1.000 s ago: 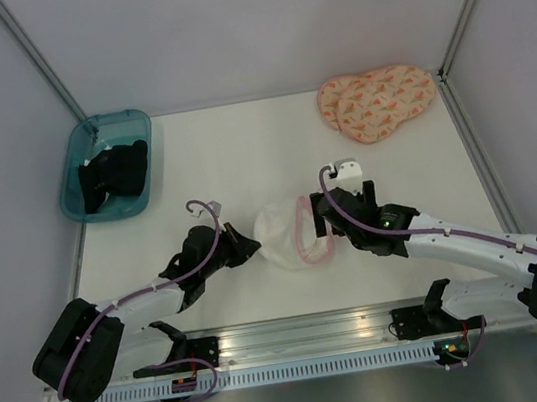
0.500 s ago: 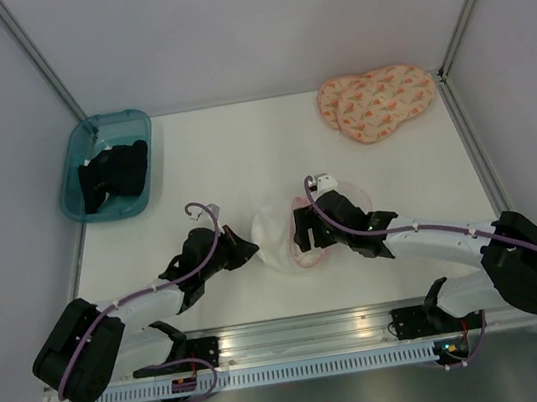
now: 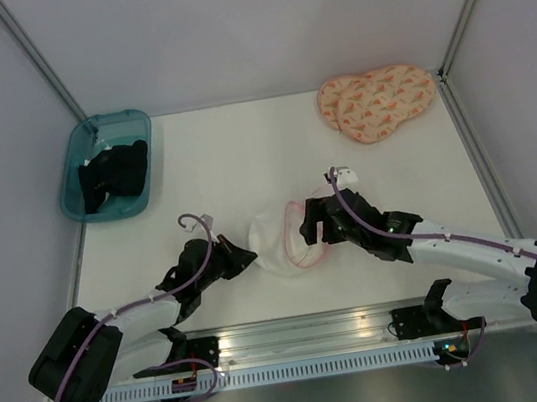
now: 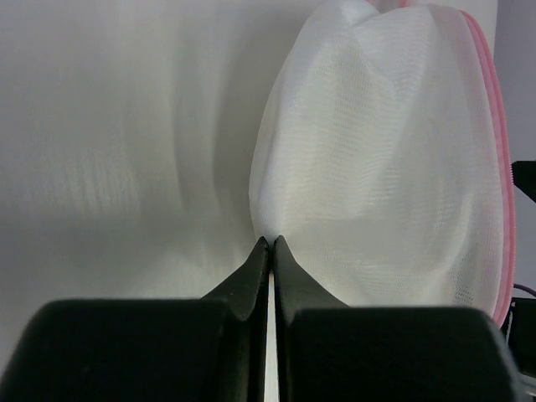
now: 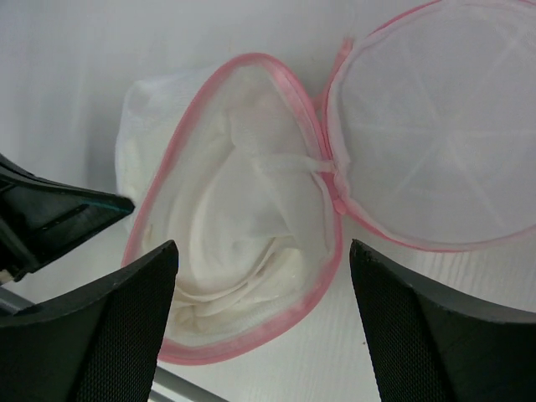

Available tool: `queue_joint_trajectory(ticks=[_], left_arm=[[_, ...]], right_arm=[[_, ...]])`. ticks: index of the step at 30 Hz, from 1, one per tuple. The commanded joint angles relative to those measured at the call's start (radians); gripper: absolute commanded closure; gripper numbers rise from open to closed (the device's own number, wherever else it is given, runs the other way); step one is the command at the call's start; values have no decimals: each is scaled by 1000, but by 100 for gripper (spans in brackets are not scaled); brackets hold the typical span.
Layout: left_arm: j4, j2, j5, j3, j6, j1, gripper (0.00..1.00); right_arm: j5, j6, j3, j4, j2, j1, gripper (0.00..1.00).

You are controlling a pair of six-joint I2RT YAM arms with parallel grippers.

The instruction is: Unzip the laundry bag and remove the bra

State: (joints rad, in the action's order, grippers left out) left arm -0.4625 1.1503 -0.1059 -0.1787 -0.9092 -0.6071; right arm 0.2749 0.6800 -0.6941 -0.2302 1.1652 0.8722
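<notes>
Zip work looks finished: the laundry bag (image 5: pixel 289 92) lies unzipped on the table (image 3: pixel 241 154), near the front edge between the two arms. Its pink-edged mouth gapes and its round mesh flap (image 5: pixel 435 159) is folded out to one side. You are on the removal step now.

The bra (image 5: pixel 226 251) sits inside the open half as a crumpled heap of white fabric, none of it over the rim.

Your left gripper (image 4: pixel 270 243) is closed flat, with a pinch of the bag's mesh drawn to a point at its tips, so it serves as your anchor. Your right gripper (image 5: pixel 261 247) hangs directly above the mouth, jaws spread wide, nothing between them.

Next move, as I judge it: lower the right fingers into the opening so they straddle a fold of white fabric rather than the pink edging or the mesh. Then close and lift away while the left pinch holds the bag down. A thin white strip runs toward the hinge; you cannot tell whether it is strap or bag, and it may snag.
</notes>
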Motion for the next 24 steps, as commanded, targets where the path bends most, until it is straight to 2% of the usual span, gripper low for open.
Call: queue_joint_trajectory(ticks=[1, 8, 14, 18, 24], left_arm=[[-99, -40, 18, 57, -115, 1, 98], [-142, -78, 44, 108, -192, -19, 98], [-142, -98, 46, 116, -207, -28, 98], [-128, -116, 46, 122, -209, -28, 98], [-99, -149, 55, 140, -206, -28, 98]], right_arm=[[40, 151, 37, 34, -79, 33, 12], [20, 338, 123, 222, -64, 135, 14], [131, 432, 116, 206, -25, 227, 20], [193, 467, 136, 183, -36, 237, 25], [293, 518, 191, 117, -151, 238, 28]])
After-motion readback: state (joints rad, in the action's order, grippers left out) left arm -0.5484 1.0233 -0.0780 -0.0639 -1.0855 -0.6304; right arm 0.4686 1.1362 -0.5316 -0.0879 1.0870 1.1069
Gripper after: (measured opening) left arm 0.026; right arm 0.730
